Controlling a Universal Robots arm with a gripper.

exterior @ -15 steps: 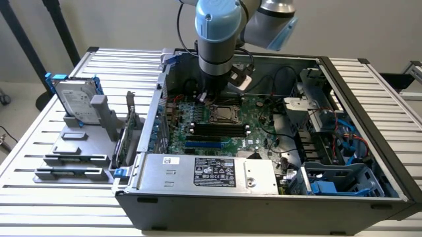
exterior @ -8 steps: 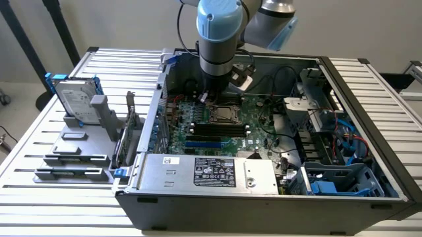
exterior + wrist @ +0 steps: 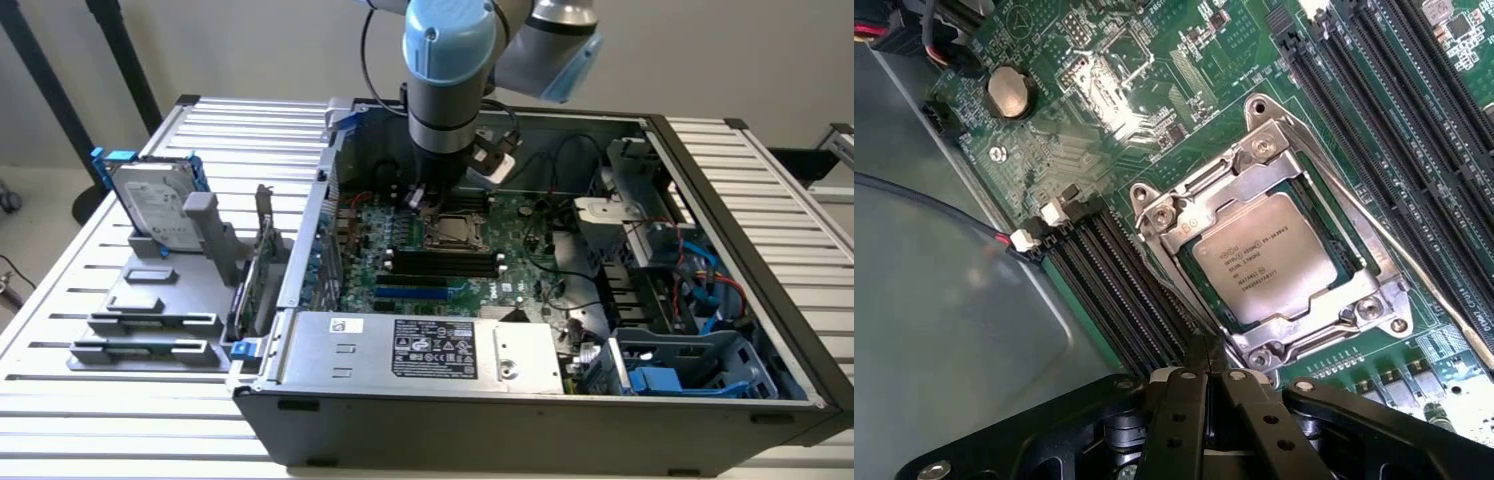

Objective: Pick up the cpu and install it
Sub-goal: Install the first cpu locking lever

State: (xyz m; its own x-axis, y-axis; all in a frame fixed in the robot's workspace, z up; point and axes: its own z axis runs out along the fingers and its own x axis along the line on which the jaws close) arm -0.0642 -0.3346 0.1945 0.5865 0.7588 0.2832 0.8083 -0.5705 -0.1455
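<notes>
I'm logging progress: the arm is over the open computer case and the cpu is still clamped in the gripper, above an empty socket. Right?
Not quite. The cpu already lies in the motherboard socket, as the wrist view shows; the gripper holds nothing. The arm is indeed over the open computer case.

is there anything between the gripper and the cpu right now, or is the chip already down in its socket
Nothing visible stands between them. The cpu already lies flat in the socket's metal frame on the motherboard, its top uncovered. The gripper is beside the socket, holding nothing.
</notes>
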